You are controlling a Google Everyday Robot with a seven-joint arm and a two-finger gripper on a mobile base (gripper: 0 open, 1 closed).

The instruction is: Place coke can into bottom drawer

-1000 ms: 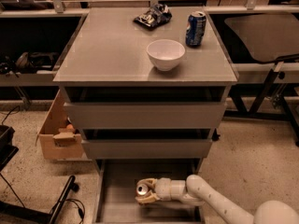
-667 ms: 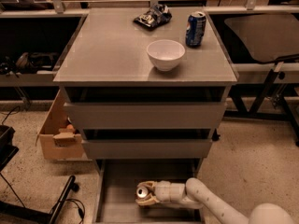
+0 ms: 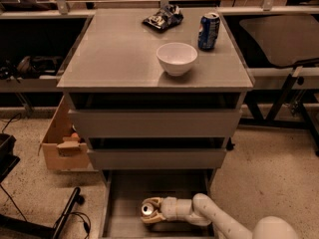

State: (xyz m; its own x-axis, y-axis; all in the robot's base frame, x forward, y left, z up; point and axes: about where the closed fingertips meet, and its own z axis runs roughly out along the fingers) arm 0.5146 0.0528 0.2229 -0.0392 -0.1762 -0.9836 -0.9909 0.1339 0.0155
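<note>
The bottom drawer (image 3: pixel 122 218) is pulled open at the foot of the grey cabinet, below the two upper drawers. My gripper (image 3: pixel 149 211) reaches in from the lower right on its white arm and is shut on the coke can (image 3: pixel 148 209), whose silver top faces the camera. The can sits low inside the drawer, near its middle, close to the tray floor; I cannot tell whether it touches it.
On the cabinet top (image 3: pixel 109 54) stand a white bowl (image 3: pixel 176 58), a blue soda can (image 3: pixel 209 30) and a snack bag (image 3: pixel 162 17). A cardboard box (image 3: pixel 62 143) sits left of the cabinet. A black stand base and cables (image 3: pixel 65 215) lie at lower left.
The gripper with the can has barely shifted, a touch lower inside the drawer. Nothing else has moved.
</note>
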